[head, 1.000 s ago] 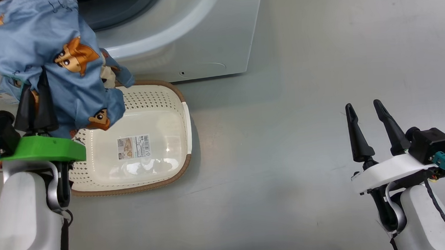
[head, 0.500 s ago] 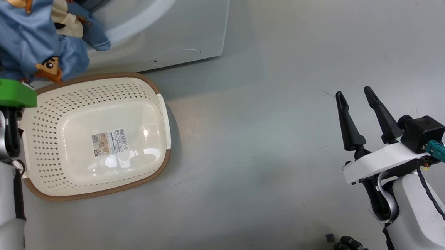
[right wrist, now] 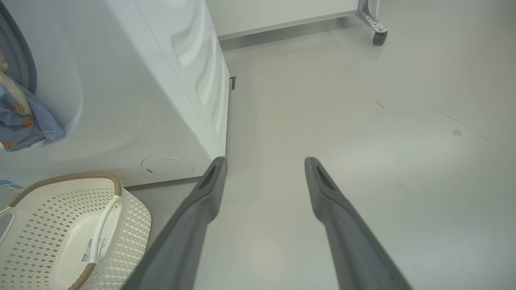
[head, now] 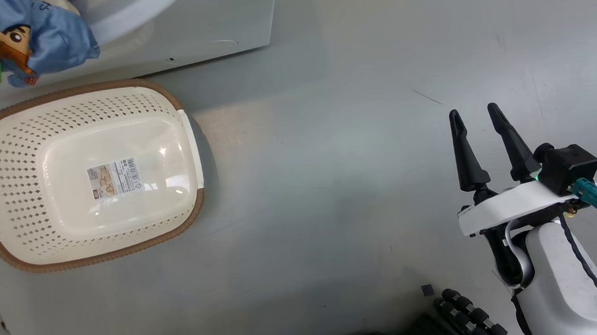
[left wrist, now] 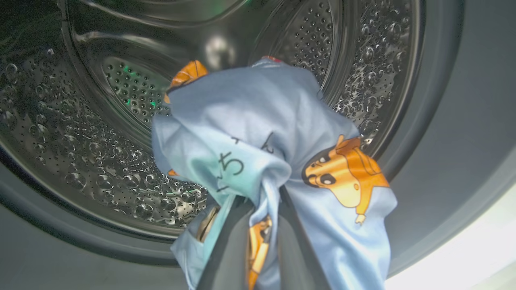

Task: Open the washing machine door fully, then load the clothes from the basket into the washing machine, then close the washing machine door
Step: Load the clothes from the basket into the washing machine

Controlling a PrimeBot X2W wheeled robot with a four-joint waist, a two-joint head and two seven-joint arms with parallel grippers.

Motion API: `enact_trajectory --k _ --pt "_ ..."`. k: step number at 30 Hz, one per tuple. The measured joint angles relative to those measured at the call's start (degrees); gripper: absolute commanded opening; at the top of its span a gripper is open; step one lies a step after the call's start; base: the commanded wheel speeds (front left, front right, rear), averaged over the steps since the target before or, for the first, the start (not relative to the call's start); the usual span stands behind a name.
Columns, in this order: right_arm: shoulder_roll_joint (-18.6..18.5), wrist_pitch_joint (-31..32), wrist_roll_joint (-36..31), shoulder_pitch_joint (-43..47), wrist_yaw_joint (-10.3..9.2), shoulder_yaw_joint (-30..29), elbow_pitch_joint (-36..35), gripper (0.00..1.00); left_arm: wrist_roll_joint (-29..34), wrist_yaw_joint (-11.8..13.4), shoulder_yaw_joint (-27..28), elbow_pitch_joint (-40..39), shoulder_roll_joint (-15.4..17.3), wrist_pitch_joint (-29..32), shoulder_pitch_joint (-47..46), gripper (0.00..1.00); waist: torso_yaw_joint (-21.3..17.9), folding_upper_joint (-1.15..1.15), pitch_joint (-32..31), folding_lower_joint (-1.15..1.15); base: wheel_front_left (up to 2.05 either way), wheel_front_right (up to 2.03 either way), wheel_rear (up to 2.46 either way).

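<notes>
Since a second earlier, the left gripper (left wrist: 261, 213) had carried the clothes (left wrist: 258, 133) away from above the basket (head: 81, 87) and up to the mouth of the washing machine (head: 206, 23). The head camera had also swung in that time, so the whole scene sat further left in its picture.

Seen from the left wrist, the two dark fingers were closed nearly together on a gathered fold of the light blue fabric. The fabric bunched above them and hung down on both sides. An orange-and-black cartoon boy showed on the right of the bundle. Behind it lay the open steel drum (left wrist: 121, 92), dimpled and perforated, ringed by the grey gasket (left wrist: 443, 121). The bundle was at the opening, though whether it had crossed the rim could not be told.

From the head, the bundle was at the upper left corner, against the machine's white front and beyond the basket's far rim. The basket stood on the grey floor (head: 356, 184), just before the machine's foot, its sticker (head: 112, 179) showing on the bare bottom.

The right gripper (head: 473, 110) hovered over the floor well to the right of the basket, fingers spread wide and holding nothing. Its wrist view showed the machine's round service flap (right wrist: 167, 166) near the lower front corner.
</notes>
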Motion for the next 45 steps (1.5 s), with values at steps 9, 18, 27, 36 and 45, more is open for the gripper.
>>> enact_trajectory --k 9,18,27,36,45 --pt "0.25 0.00 0.43 -1.12 0.00 0.25 -0.37 1.00 -1.05 -0.18 0.87 2.93 1.68 3.63 -8.15 0.00 -1.28 0.00 4.78 0.00 0.00 0.00 0.00" --pt "0.76 0.00 0.86 -2.93 0.00 0.65 -0.68 1.00 -0.59 -0.19 -0.10 4.85 2.79 5.91 -15.86 0.00 -2.11 0.00 9.86 0.00 0.00 0.00 0.00" --pt "0.89 0.00 0.94 -3.78 0.00 1.74 -0.68 1.00 -0.58 -0.45 -1.31 7.27 2.10 5.93 -21.80 0.00 -2.19 0.00 13.72 0.00 0.00 0.00 0.00" --pt "0.93 0.00 2.02 -4.95 0.00 2.02 -0.77 1.00 -0.81 -0.46 -0.92 10.54 1.91 4.68 -26.79 0.00 -2.25 0.00 16.66 -0.01 0.00 0.00 0.00" --pt "0.94 0.00 2.12 -5.49 0.00 3.13 -0.69 1.00 0.54 -0.46 -1.00 11.03 2.34 -1.15 -31.90 0.00 -2.23 0.00 17.52 0.00 0.00 0.00 0.00"
